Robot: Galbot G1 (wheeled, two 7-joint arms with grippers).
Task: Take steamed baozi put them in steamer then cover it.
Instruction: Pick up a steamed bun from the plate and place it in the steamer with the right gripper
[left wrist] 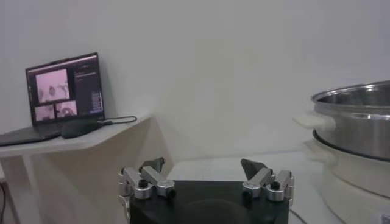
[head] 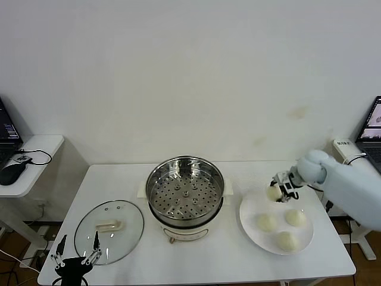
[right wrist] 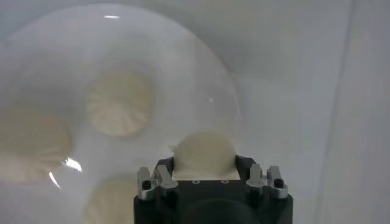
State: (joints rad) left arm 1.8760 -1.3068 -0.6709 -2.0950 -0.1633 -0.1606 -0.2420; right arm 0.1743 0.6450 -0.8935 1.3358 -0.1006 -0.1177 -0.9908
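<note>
At plate (head: 252,229) rim, right gripper (head: 276,192) fingers clasp a baozi (head: 273,193); left gripper (head: 76,257) fingers wide.

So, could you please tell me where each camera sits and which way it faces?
Head view: high on the robot, looking down at the table; shows the left hand and right hand.
Left wrist view: behind the open left hand, facing the wall.
Right wrist view: above the plate, its hand around a baozi.
Shared: head and left wrist views both show the steamer.
</note>
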